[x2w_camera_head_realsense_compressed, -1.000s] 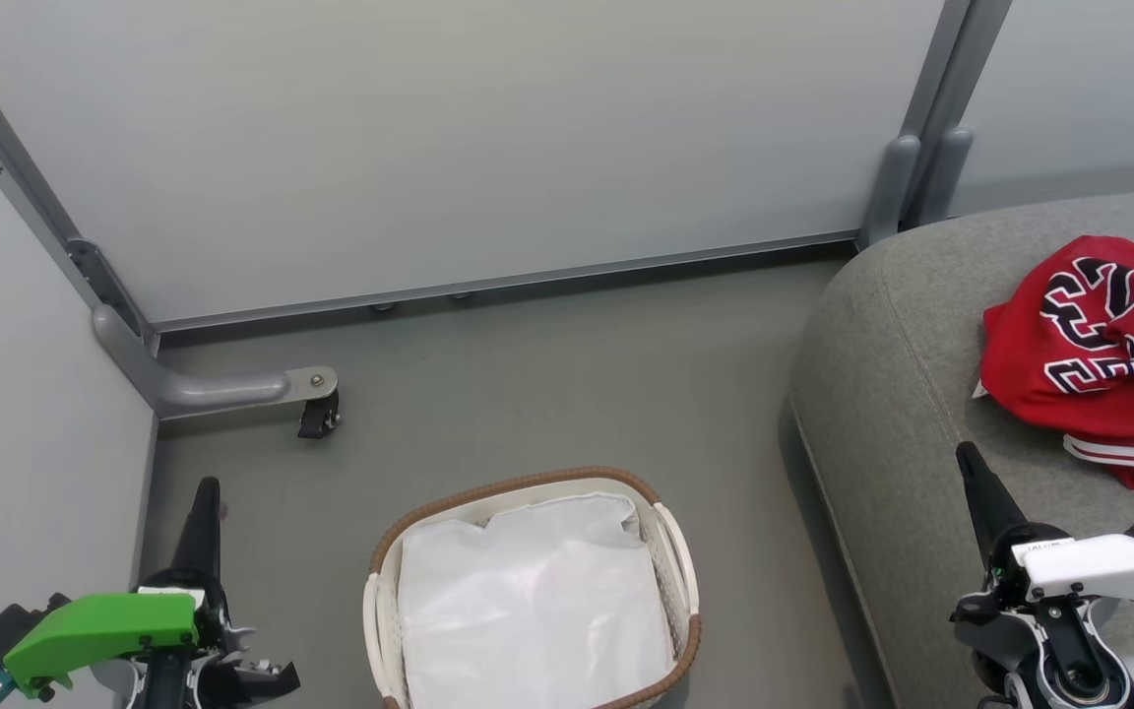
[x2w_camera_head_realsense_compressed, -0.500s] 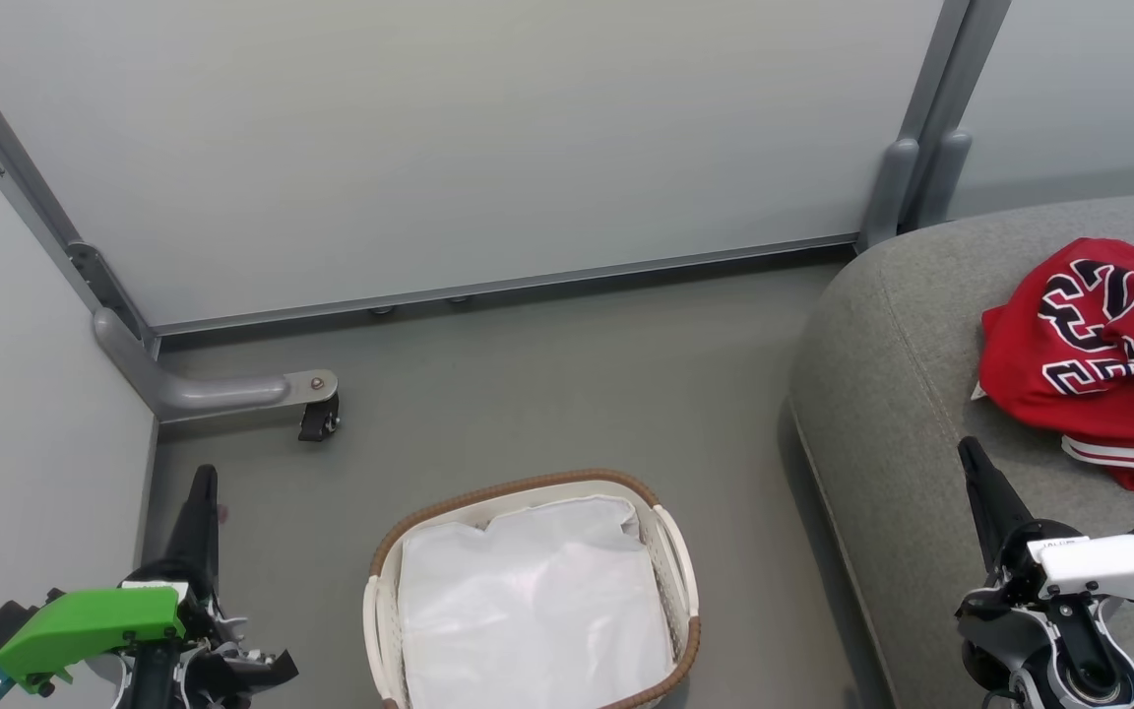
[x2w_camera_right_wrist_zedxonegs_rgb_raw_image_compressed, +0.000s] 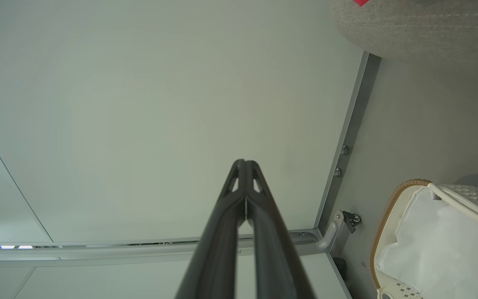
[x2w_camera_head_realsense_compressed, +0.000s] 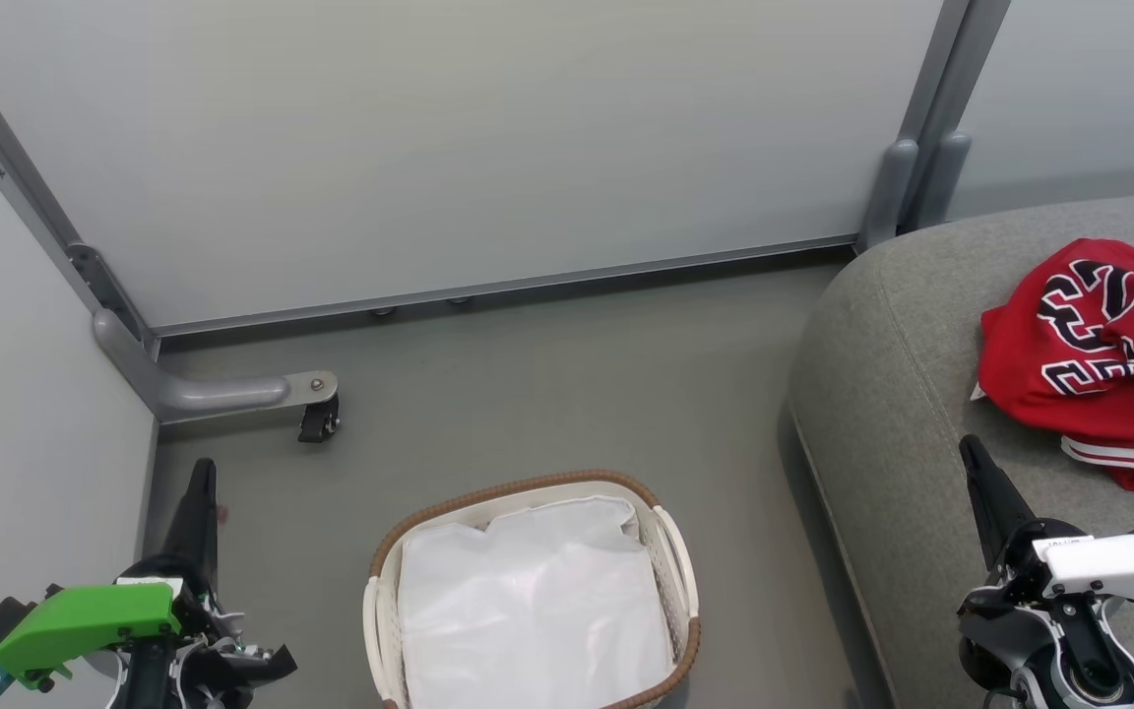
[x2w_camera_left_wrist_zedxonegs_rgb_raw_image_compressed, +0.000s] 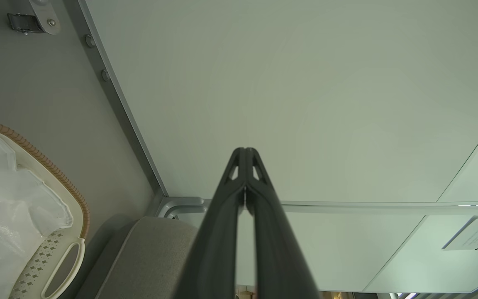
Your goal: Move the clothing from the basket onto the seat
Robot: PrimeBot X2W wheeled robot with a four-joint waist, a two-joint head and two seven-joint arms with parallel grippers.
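The red clothing (x2w_camera_head_realsense_compressed: 1094, 359), with dark lettering and white striped trim, lies crumpled on the grey seat (x2w_camera_head_realsense_compressed: 912, 414) at the right. On the floor at bottom centre stands the cream basket (x2w_camera_head_realsense_compressed: 680, 561) with its brown rim, holding just the white liner (x2w_camera_head_realsense_compressed: 533, 611). My left gripper (x2w_camera_head_realsense_compressed: 201, 471) is shut and empty at the lower left, left of the basket. Over the seat's front part, my right gripper (x2w_camera_head_realsense_compressed: 968, 448) is shut and empty, a little left of and below the clothing. Both wrist views show each pair of fingers (x2w_camera_left_wrist_zedxonegs_rgb_raw_image_compressed: 245, 151) (x2w_camera_right_wrist_zedxonegs_rgb_raw_image_compressed: 245, 162) pressed together against pale panels.
Pale partition panels (x2w_camera_head_realsense_compressed: 449, 138) close off the back and left. A grey bracket with a black caster (x2w_camera_head_realsense_compressed: 316, 418) juts onto the floor at the left. A vertical grey post (x2w_camera_head_realsense_compressed: 907, 182) stands by the seat's back corner. Grey floor (x2w_camera_head_realsense_compressed: 547, 384) lies between basket and panels.
My left gripper has drifted slightly left and up the view. The right gripper has barely moved. Clothing, basket and liner are as before.
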